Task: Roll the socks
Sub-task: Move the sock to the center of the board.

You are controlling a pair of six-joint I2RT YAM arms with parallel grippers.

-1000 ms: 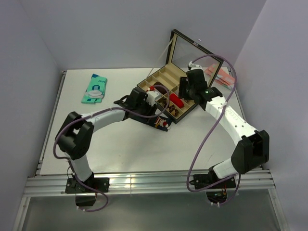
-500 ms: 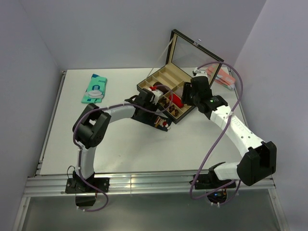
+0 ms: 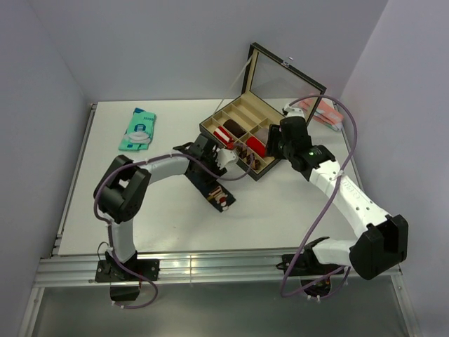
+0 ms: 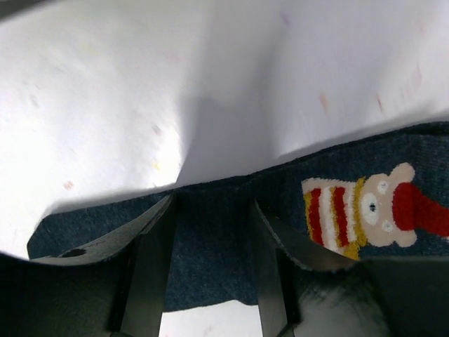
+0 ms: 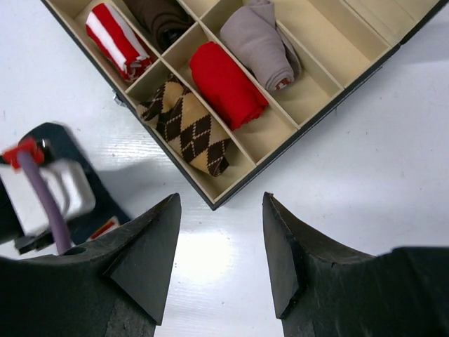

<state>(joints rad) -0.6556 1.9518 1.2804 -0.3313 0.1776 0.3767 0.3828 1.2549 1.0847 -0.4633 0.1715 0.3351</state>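
Left wrist view: left gripper [image 4: 212, 210] straddles flat navy sock [image 4: 280, 189] on table just in front of box [image 5: 323, 116]; can't tell if pinched. Right gripper [image 5: 221, 210] over box front rim, jaws apart, empty.

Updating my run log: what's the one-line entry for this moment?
left fingers: apart over flat navy sock | right fingers: apart, empty, hovering by compartment box | roll: not started

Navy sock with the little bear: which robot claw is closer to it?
Left. The left gripper is right over the navy sock; the right gripper hovers apart, by the box's near corner.
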